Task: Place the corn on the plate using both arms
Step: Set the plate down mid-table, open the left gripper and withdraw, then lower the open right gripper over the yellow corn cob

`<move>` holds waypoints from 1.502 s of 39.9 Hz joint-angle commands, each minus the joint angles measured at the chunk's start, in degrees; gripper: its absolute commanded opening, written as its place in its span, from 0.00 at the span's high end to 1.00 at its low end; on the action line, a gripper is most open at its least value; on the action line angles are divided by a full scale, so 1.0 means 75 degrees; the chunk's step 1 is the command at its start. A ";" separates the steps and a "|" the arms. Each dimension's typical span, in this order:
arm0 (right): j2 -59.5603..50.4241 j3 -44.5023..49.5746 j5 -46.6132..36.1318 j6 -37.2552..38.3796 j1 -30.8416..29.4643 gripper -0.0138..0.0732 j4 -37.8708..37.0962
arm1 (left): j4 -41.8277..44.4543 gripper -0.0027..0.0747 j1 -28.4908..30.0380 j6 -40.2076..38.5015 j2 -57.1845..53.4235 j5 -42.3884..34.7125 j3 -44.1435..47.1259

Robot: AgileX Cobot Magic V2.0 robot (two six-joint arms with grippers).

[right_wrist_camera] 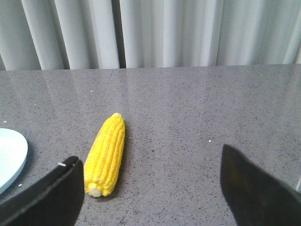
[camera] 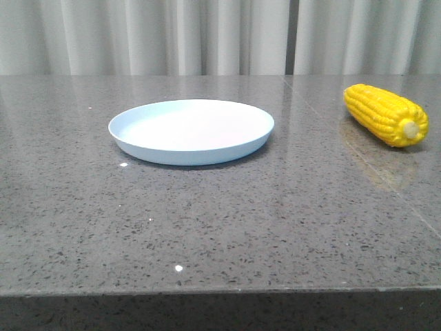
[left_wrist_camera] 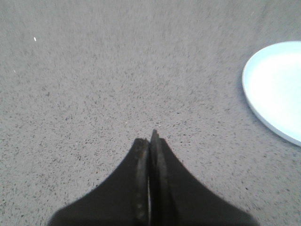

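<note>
Starting at the left gripper (left_wrist_camera: 150, 139): its two dark fingers are pressed flat together, tips meeting in a thin seam, with nothing between them. They hang over bare speckled grey table (left_wrist_camera: 94, 84), and only the left wrist view shows this. In that view an arc of the plate (left_wrist_camera: 277, 84) enters at the frame's edge, well apart from the fingertips.

The right gripper (right_wrist_camera: 150, 188) is spread wide, one dark finger at each lower corner of the right wrist view and open tabletop and the corn seen between them. The corn (right_wrist_camera: 106, 154) lies flat on the table just beside one finger (right_wrist_camera: 56, 195), within the gap in this view and not touched by it as far as can be seen; its pale stub end faces the camera. A sliver of the plate's rim (right_wrist_camera: 11, 160) shows beyond that same finger.

The front view shows neither gripper nor arm. It alone gives the whole layout: the pale blue plate (camera: 191, 131), nothing on it, left of centre, and the corn (camera: 384, 114) well apart to the right, lying at an angle near the frame's edge with its stub end turned toward the front. White pleated curtains (camera: 207, 34) hang behind the table.
</note>
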 commanded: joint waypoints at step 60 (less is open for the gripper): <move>0.6998 -0.4444 0.2047 -0.0035 0.0602 0.13 0.1024 | 0.0108 0.99 0.0009 -0.0076 -0.4357 -0.1370 0.1797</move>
